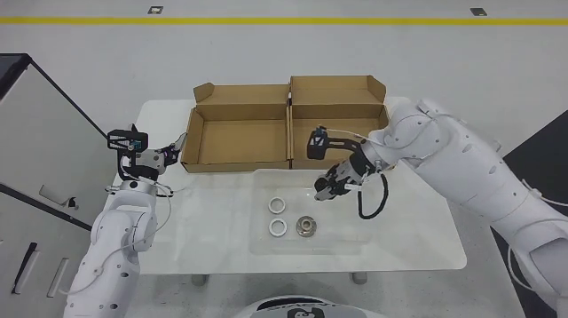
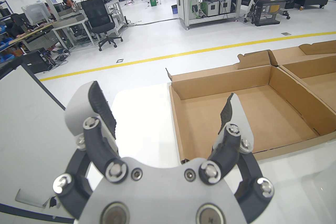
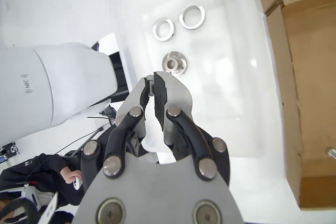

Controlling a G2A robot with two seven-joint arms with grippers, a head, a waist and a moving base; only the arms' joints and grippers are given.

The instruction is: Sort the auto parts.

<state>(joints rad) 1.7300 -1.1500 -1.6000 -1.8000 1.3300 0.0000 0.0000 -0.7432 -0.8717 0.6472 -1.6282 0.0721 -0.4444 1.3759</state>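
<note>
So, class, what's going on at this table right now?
The right arm has its jaws shut on a small bolt over a clear tray holding two rings and a hub. The left arm sits with jaws open beside two cardboard boxes.

The top camera looks steeply down on the whole bench (image 1: pixel 417 229) from above both arms. The left wrist camera sits close behind the left end effector (image 2: pixel 162 93), facing level over the cardboard boxes (image 2: pixel 236 109) ahead. The right one looks down past the right end effector (image 3: pixel 151 80); all three share the boxes.
</note>
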